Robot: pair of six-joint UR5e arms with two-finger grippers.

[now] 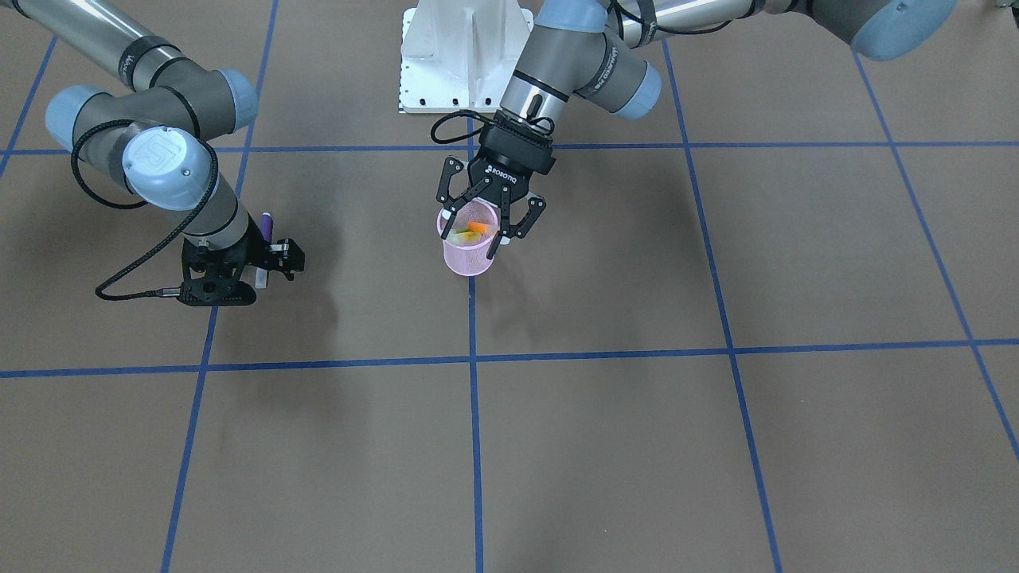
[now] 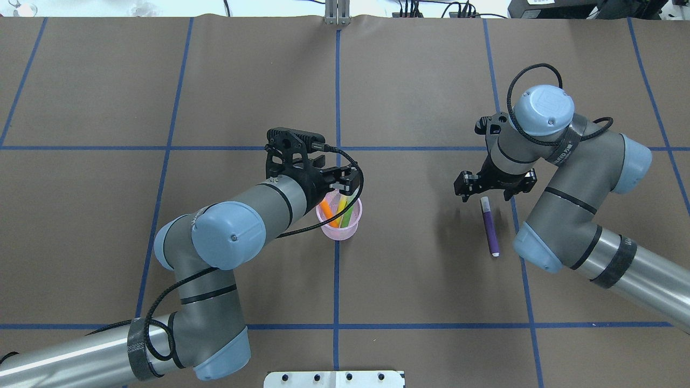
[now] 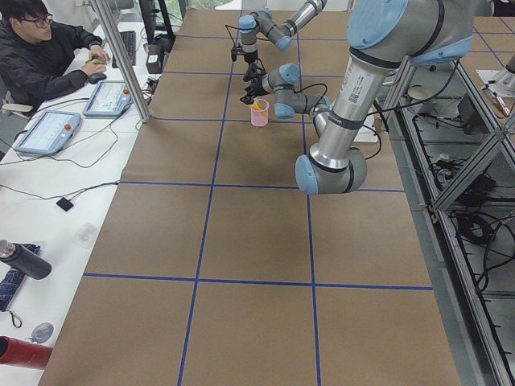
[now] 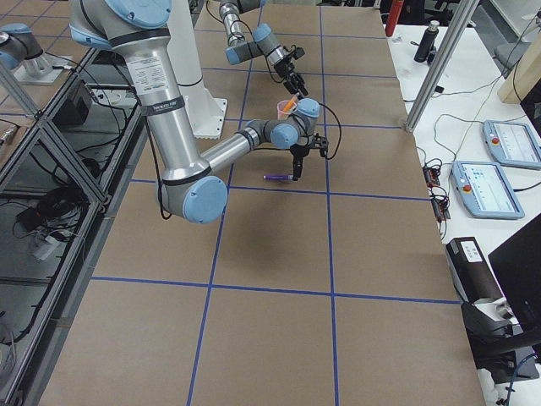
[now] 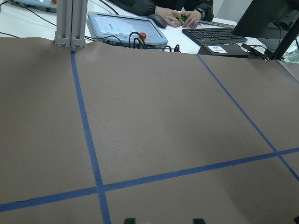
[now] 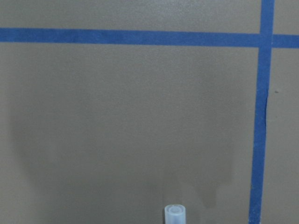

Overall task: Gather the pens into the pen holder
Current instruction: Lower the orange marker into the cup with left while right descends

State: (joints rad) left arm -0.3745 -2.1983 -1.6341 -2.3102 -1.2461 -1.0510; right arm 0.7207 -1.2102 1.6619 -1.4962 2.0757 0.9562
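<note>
The pink mesh pen holder [image 2: 338, 229] stands at the table's middle, also in the front view [image 1: 468, 259]. The orange pen [image 2: 327, 211], the yellow pen [image 2: 342, 207] and the green pen [image 2: 352, 212] stand tilted in it. My left gripper [image 1: 478, 231] is open and empty just above its rim. The purple pen [image 2: 491, 229] lies flat on the table with its whitish cap [image 6: 175, 213] toward the far side. My right gripper [image 2: 485, 191] is open over the cap end and holds nothing.
Blue tape lines [image 2: 337, 108] divide the brown table into squares. The white robot base plate [image 1: 466, 56] is at the near edge. An operator and control tablets [image 3: 48, 133] sit along the far side.
</note>
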